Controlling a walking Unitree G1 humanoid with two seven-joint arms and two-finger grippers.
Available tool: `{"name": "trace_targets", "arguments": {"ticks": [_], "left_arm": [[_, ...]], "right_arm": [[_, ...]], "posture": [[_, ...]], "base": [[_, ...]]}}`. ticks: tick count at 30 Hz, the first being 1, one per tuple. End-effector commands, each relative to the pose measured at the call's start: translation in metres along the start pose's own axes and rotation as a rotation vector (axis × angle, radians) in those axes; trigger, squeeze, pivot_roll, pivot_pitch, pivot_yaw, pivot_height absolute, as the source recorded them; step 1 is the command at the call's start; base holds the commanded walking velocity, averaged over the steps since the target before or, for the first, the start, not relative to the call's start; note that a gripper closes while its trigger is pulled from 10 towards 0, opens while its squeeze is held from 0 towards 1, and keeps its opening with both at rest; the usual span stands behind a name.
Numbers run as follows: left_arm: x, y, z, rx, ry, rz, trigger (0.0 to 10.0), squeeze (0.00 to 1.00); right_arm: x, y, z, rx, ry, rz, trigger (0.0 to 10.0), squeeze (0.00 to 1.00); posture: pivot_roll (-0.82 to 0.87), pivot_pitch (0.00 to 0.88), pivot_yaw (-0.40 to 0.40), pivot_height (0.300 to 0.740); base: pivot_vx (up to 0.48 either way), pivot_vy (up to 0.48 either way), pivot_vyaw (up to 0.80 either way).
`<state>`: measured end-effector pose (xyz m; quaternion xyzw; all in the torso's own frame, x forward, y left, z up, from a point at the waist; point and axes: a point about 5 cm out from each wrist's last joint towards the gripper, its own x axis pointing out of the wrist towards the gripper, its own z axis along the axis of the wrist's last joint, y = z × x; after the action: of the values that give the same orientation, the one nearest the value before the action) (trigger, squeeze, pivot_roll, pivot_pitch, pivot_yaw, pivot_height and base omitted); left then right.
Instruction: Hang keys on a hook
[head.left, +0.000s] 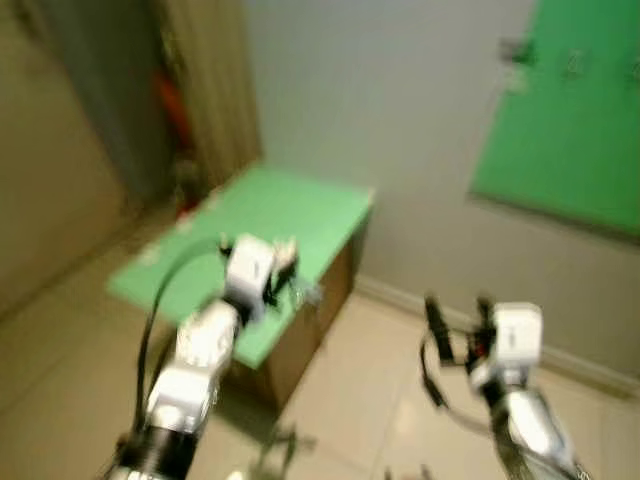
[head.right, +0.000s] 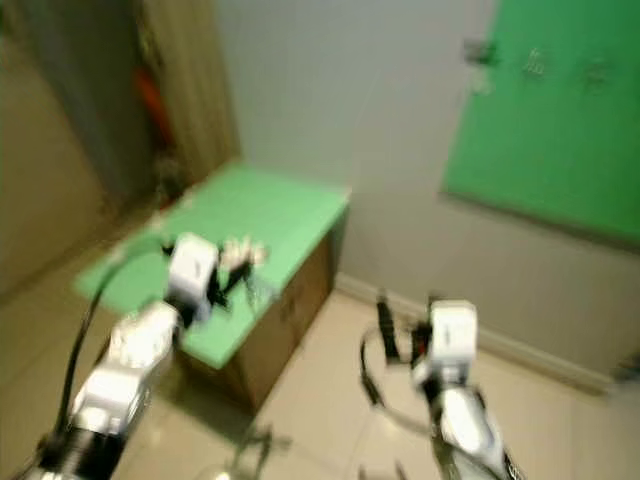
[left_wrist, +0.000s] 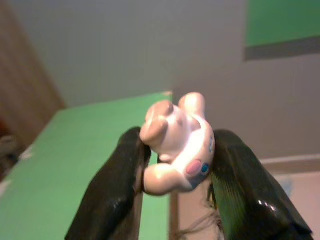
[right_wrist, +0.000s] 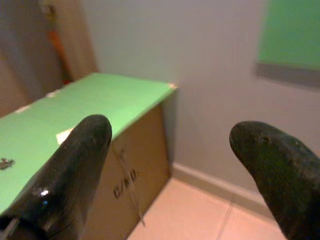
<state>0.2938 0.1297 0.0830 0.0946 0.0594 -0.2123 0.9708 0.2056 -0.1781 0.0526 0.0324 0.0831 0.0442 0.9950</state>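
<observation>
Left hand (left_wrist: 172, 165) clamped on pale figurine keychain (left_wrist: 177, 142); keys themselves not made out, blur. Right hand (right_wrist: 170, 155) apart, empty, low at 5 o'clock. Counter (head.left: 290, 215) edge just below left hand. Hooks (head.left: 515, 50) on green board (head.left: 570, 130) lay far at 1 o'clock, high on wall. Right hand sat nearer board; open floor between.
</observation>
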Motion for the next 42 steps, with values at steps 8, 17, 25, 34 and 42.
{"name": "trace_targets", "arguments": {"ticks": [8, 17, 25, 34, 42], "left_arm": [[0.011, 0.000, 0.008, 0.010, -0.036, -0.038, 10.0, 0.00], [0.017, 0.005, -0.003, -0.041, 0.009, -0.036, 10.0, 0.00], [0.040, 0.031, 0.030, 0.058, 0.015, -0.228, 10.0, 0.00], [0.055, 0.044, 0.090, 0.161, -0.048, -0.506, 10.0, 0.00], [0.056, 0.042, 0.116, 0.279, -0.063, -0.708, 10.0, 0.00]], "right_arm": [[-0.001, -0.013, 0.009, -0.050, -0.056, -0.092, 10.0, 0.00], [-0.001, -0.016, 0.007, -0.087, -0.061, -0.113, 10.0, 0.00], [0.020, -0.012, 0.025, -0.105, 0.003, 0.145, 10.0, 0.00], [0.031, -0.007, 0.068, -0.178, 0.055, 0.501, 10.0, 0.00], [0.042, 0.002, 0.108, -0.260, 0.021, 0.643, 10.0, 0.00]], "posture": [[-0.23, 0.000, 0.120, 0.740], [-0.22, 0.002, 0.108, 0.740], [-0.21, 0.000, 0.102, 0.740], [-0.20, 0.000, 0.087, 0.740], [-0.21, 0.000, 0.093, 0.740]], "base": [[0.266, -0.396, -0.67], [0.145, -0.139, -0.28], [0.000, 0.000, 0.00], [0.000, 0.000, 0.00], [0.000, 0.000, 0.00]]}}
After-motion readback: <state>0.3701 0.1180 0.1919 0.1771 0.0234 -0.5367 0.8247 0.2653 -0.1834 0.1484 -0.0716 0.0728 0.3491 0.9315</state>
